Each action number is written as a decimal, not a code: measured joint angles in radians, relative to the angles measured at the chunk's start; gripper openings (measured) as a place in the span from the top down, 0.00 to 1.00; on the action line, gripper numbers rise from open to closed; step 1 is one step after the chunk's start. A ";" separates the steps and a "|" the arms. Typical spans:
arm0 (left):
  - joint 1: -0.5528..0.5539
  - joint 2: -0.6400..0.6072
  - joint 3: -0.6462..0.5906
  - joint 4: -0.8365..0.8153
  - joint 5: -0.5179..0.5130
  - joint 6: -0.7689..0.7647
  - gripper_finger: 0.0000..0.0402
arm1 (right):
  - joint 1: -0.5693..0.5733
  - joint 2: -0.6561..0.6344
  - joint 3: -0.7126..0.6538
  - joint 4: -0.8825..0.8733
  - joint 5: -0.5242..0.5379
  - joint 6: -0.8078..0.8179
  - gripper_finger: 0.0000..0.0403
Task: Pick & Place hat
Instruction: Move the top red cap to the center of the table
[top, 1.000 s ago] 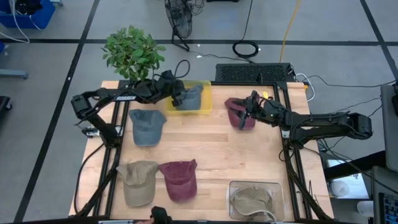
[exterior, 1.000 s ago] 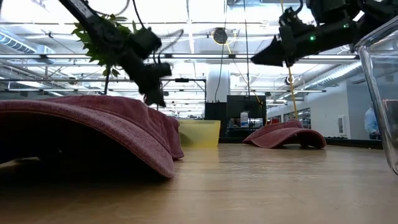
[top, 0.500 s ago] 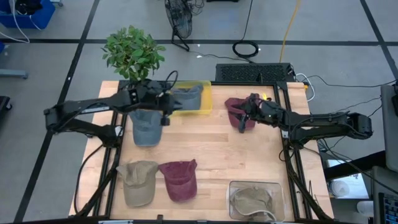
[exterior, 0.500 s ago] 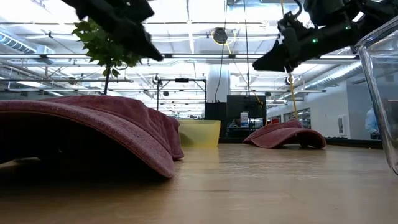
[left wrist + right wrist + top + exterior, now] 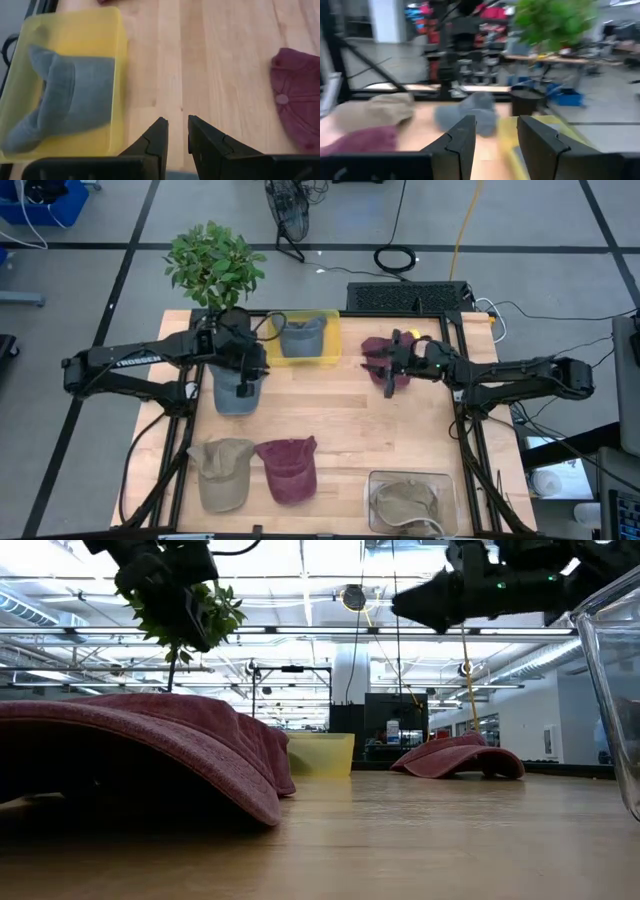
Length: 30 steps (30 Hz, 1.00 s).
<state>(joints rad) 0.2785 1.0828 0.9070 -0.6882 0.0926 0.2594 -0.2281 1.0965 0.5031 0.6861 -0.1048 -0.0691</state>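
- Nearest bench edge: tan hat (image 5: 220, 472), red hat (image 5: 287, 468) and clear tub (image 5: 375, 480) w/ an olive hat (image 5: 408, 502) in it are all lying untouched.
- Mid bench, left side: left end effector (image 5: 247, 379) is hovering over the blue hat (image 5: 235, 388). Its fingers (image 5: 159, 136) are showing only a slim gap and are gripping nothing.
- Mid bench, right side: right end effector (image 5: 388, 370) is hanging above the maroon hat (image 5: 380, 352), spread and empty.
- Far edge: yellow bin (image 5: 328, 340) is already holding a grey-blue hat (image 5: 298, 335); potted plant (image 5: 213, 265) is standing beyond the bench corner.
- Step, as I'm judging it: one hat is placed and both arms are lining up for the next pick, approx. over their targets.
- Next move probably needs each end effector dropping onto the fabric, pinching a fold at crown or brim, then lifting clear before carrying to a container.
- High view is giving the full layout & which arm is which.
- Low view is showing both end effectors well above the bench (image 5: 420, 840), i.e. no contact w/ any hat, which the top-down view isn't settling.
- Left wrist view is showing how the grey-blue hat is sitting inside the bin.
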 joint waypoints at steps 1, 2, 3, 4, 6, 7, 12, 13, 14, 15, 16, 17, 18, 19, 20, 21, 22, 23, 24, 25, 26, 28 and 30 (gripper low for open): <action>-0.001 -0.001 0.000 -0.001 -0.015 -0.022 0.80 | 0.008 0.025 0.016 -0.005 -0.008 0.003 0.68; -0.001 -0.002 0.000 0.000 -0.037 -0.047 0.80 | 0.016 0.051 0.035 -0.019 -0.021 0.000 0.68; -0.001 -0.005 0.000 -0.001 -0.057 -0.070 0.80 | 0.024 0.081 0.061 -0.036 -0.033 -0.007 0.68; 0.000 -0.005 0.000 -0.002 -0.075 -0.089 0.80 | 0.034 0.107 0.085 -0.058 -0.033 -0.019 0.68; 0.000 -0.005 0.000 -0.005 -0.090 -0.113 0.80 | 0.052 0.155 0.132 -0.128 -0.029 -0.047 0.68; 0.000 -0.005 0.000 -0.006 -0.091 -0.116 0.80 | 0.057 0.174 0.151 -0.163 -0.026 -0.056 0.68; -0.015 -0.005 0.000 -0.007 -0.095 -0.124 0.80 | 0.057 0.199 0.178 -0.324 0.026 -0.097 0.68; -0.020 -0.005 0.000 -0.007 -0.094 -0.128 0.80 | 0.053 0.186 0.178 -0.379 0.083 -0.111 0.68; -0.023 -0.005 0.000 -0.007 -0.095 -0.133 0.80 | 0.049 0.167 0.178 -0.438 0.144 -0.125 0.68; -0.028 -0.005 0.000 -0.007 -0.095 -0.138 0.80 | 0.042 0.147 0.178 -0.488 0.203 -0.137 0.68; -0.033 -0.005 0.000 -0.007 -0.096 -0.142 0.80 | 0.034 0.123 0.178 -0.536 0.247 -0.148 0.68; -0.037 -0.005 0.000 -0.007 -0.096 -0.142 0.80 | 0.022 0.095 0.178 -0.591 0.266 -0.153 0.68; -0.043 -0.005 0.000 -0.006 -0.096 -0.141 0.80 | 0.009 0.070 0.178 -0.631 0.265 -0.153 0.68; -0.048 -0.005 0.000 -0.005 -0.097 -0.137 0.80 | -0.005 0.048 0.178 -0.653 0.255 -0.151 0.68; -0.051 -0.005 0.000 -0.005 -0.097 -0.130 0.80 | -0.024 0.027 0.179 -0.685 0.233 -0.150 0.68; -0.053 -0.005 0.000 -0.002 -0.096 -0.121 0.80 | -0.045 0.011 0.184 -0.735 0.208 -0.148 0.68; -0.055 -0.005 0.000 0.004 -0.095 -0.113 0.80 | -0.072 0.003 0.198 -0.799 0.188 -0.134 0.68; -0.056 -0.005 0.000 0.010 -0.096 -0.104 0.80 | -0.101 0.001 0.217 -0.863 0.179 -0.114 0.68; -0.056 -0.005 0.000 0.009 -0.096 -0.096 0.80 | -0.128 0.001 0.236 -0.926 0.181 -0.097 0.68; -0.056 -0.005 0.000 0.010 -0.097 -0.089 0.80 | -0.153 0.001 0.253 -0.981 0.183 -0.085 0.68; -0.055 -0.005 0.000 0.015 -0.097 -0.083 0.80 | -0.177 0.003 0.270 -1.030 0.182 -0.080 0.68; -0.054 -0.005 0.000 0.027 -0.101 -0.070 0.80 | -0.215 0.013 0.303 -1.092 0.157 -0.081 0.68; -0.054 -0.005 0.000 0.047 -0.103 -0.070 0.80 | -0.249 0.019 0.329 -1.145 0.101 -0.095 0.68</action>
<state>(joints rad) 0.2245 1.0779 0.9070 -0.6411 -0.0101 0.1898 -0.4768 1.1159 0.8325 -0.4588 -0.0037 -0.1643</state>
